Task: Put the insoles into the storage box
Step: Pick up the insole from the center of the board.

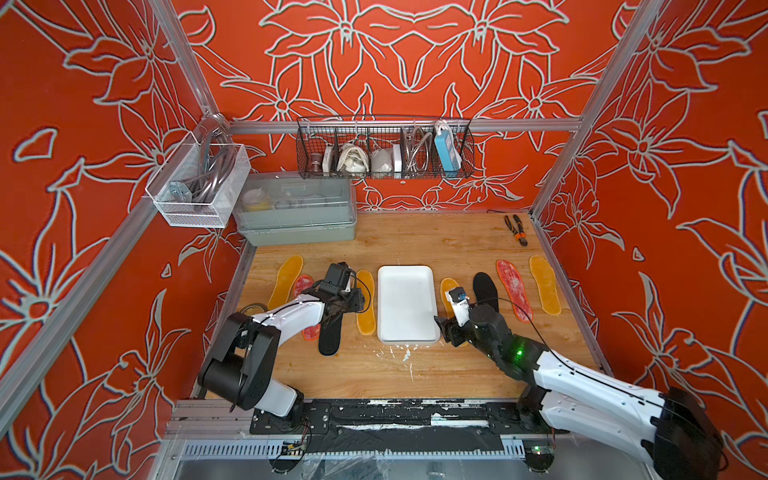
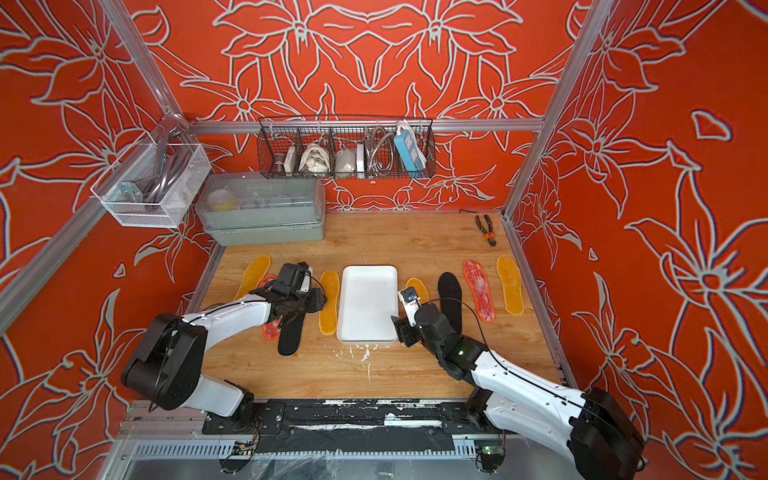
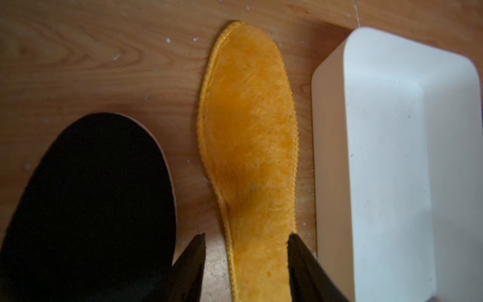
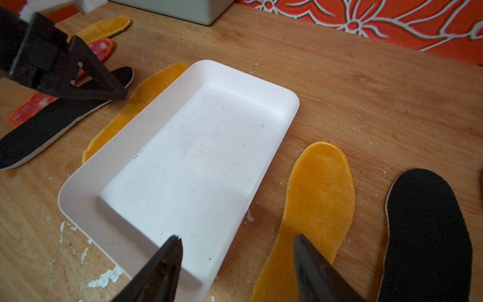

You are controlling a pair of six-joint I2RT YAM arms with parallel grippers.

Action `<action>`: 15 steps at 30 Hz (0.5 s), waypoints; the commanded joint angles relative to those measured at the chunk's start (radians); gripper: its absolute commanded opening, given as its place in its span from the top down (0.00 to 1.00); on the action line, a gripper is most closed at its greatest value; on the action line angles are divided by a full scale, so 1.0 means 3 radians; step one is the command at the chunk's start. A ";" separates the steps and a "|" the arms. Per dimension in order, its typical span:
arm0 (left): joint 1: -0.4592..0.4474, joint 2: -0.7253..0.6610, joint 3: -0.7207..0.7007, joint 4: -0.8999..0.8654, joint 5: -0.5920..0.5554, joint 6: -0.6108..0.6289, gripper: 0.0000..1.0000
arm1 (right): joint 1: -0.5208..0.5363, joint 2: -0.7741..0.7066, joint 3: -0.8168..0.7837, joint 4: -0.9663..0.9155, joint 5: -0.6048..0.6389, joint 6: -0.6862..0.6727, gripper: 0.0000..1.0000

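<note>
Left jaws spread, astride the narrow part of the amber insole (image 3: 248, 146) — flat on the bench (image 3: 78, 65), long axis parallel to the storage box (image 3: 332, 162) just beside. Right jaws spread, empty.

The pale wooden desk (image 4: 352, 86) is matt with clear grain, flecked with chipped white paint. The white rectangular plastic storage box (image 4: 294, 109) is smooth and faintly satin, with dark specks inside. The amber-yellow foot-shaped insole (image 3: 248, 136) is fuzzy plush with a stitched rim. The black foot-shaped insole (image 3: 91, 196) looks like matt, fine-grained cloth.
</note>
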 commanded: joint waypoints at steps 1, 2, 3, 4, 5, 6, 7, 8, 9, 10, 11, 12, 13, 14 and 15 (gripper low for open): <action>-0.0059 0.0178 0.0100 -0.0023 -0.0116 0.0026 0.47 | 0.0002 -0.0023 -0.0013 0.0048 0.0047 0.0051 0.30; -0.0069 0.0218 0.0112 -0.0019 -0.0141 0.0019 0.47 | 0.0004 -0.0023 -0.0010 0.0048 0.0048 0.0048 0.30; -0.0080 0.0267 0.0121 -0.0012 -0.0171 0.0010 0.47 | 0.0001 -0.0023 -0.0012 0.0049 0.0052 0.0048 0.30; -0.0095 0.0303 0.0133 -0.0017 -0.0204 0.0002 0.47 | 0.0002 -0.0023 -0.0013 0.0048 0.0058 0.0048 0.30; -0.0108 0.0330 0.0135 -0.0012 -0.0240 -0.0008 0.48 | 0.0002 -0.0028 -0.0010 0.0044 0.0062 0.0049 0.30; -0.0129 0.0366 0.0136 -0.0007 -0.0300 -0.0020 0.49 | 0.0003 -0.0032 -0.0010 0.0044 0.0062 0.0050 0.30; -0.0149 0.0407 0.0143 -0.0014 -0.0359 -0.0027 0.52 | 0.0001 -0.0035 -0.0014 0.0044 0.0067 0.0048 0.30; -0.0161 0.0439 0.0149 -0.0027 -0.0414 -0.0042 0.54 | 0.0003 -0.0042 -0.0016 0.0049 0.0072 0.0052 0.30; -0.0176 0.0483 0.0149 -0.0017 -0.0465 -0.0057 0.58 | 0.0005 -0.0046 -0.0018 0.0049 0.0082 0.0062 0.30; -0.0188 0.0536 0.0149 -0.0005 -0.0511 -0.0067 0.67 | 0.0002 -0.0048 -0.0021 0.0054 0.0091 0.0068 0.30; -0.0193 0.0574 0.0153 0.0001 -0.0536 -0.0068 0.78 | 0.0005 -0.0051 -0.0021 0.0054 0.0097 0.0069 0.30; -0.0200 0.0626 0.0163 0.0001 -0.0573 -0.0079 0.89 | 0.0002 -0.0062 -0.0028 0.0049 0.0103 0.0078 0.30; -0.0203 0.0672 0.0174 -0.0002 -0.0605 -0.0081 0.98 | 0.0004 -0.0068 -0.0031 0.0050 0.0108 0.0076 0.30; -0.0204 0.0698 0.0177 -0.0001 -0.0624 -0.0082 1.00 | 0.0003 -0.0073 -0.0031 0.0054 0.0115 0.0072 0.30; -0.0203 0.0721 0.0185 -0.0020 -0.0657 -0.0080 1.00 | 0.0003 -0.0074 -0.0038 0.0054 0.0125 0.0075 0.30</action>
